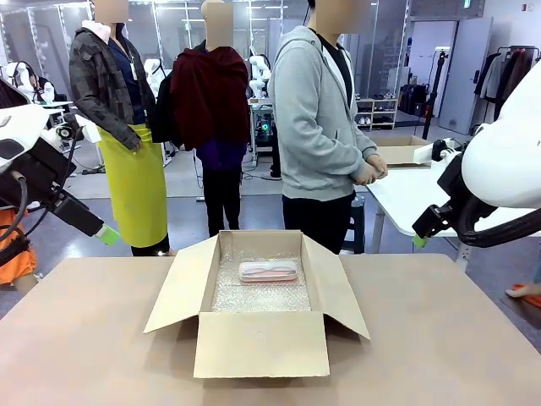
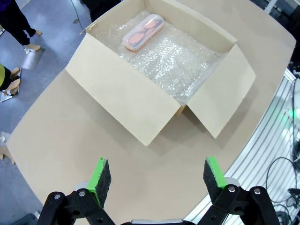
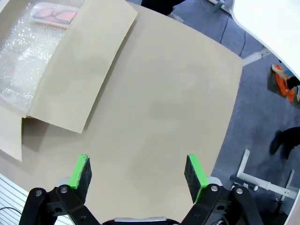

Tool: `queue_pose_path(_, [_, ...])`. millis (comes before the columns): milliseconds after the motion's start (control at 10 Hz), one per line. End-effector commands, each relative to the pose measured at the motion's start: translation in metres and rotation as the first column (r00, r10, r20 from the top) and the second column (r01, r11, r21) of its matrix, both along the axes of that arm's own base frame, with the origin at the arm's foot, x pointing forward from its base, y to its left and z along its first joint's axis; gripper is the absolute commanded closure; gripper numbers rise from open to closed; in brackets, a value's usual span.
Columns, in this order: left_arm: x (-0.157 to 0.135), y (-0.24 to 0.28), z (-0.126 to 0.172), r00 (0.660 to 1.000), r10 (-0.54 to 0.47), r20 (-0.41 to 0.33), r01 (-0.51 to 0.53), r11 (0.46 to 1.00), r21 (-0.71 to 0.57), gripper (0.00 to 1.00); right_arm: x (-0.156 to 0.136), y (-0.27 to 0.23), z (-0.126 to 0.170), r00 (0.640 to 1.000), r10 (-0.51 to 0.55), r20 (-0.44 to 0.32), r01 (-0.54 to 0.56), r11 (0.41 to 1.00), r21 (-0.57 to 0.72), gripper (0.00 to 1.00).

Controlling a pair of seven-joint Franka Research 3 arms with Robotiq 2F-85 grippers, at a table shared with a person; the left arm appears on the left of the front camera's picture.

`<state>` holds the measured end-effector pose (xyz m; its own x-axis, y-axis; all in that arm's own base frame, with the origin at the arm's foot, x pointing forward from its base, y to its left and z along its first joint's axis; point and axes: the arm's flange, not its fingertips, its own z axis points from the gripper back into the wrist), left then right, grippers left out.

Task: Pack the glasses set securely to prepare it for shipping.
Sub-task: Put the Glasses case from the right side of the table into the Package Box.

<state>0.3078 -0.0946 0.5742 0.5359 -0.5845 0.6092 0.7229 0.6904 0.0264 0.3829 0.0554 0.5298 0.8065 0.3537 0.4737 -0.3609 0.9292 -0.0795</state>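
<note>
A pale pink glasses case point(image 1: 267, 271) with a clear lid lies on bubble wrap at the far end of an open brown cardboard box point(image 1: 262, 342) in the middle of the table. The left wrist view has the case point(image 2: 143, 31) far beyond my open left gripper point(image 2: 157, 176), which hovers high over the table's bare top beside the box point(image 2: 126, 101). My right gripper point(image 3: 137, 171) is open too, empty, above bare table to the side of a box flap point(image 3: 79, 65), with the case point(image 3: 54, 14) at the picture's top left. From the front, both grippers point(image 1: 103, 230) point(image 1: 422, 233) hang raised at the table's two sides.
All four box flaps are folded outward. One person and two mannequins stand beyond the far table edge; the one in a grey hoodie point(image 1: 321, 118) is right behind the box with hands clasped. A white table point(image 1: 414, 190) stands at the back right.
</note>
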Motion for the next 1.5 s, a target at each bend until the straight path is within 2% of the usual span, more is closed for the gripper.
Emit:
queue_pose_path(0, [0.0005,0.0013,-0.0003,1.0,-0.011,0.017,0.011,1.0,-0.01,0.0,0.0017,-0.0008,0.0009,1.0,0.008,0.003,-0.008,1.0,-0.006,0.0])
queue_pose_path(1400, [0.0005,0.0013,-0.0003,1.0,-0.011,0.017,0.011,1.0,-0.01,0.0,0.0017,-0.0008,0.0009,1.0,0.008,0.003,-0.008,1.0,-0.006,0.0])
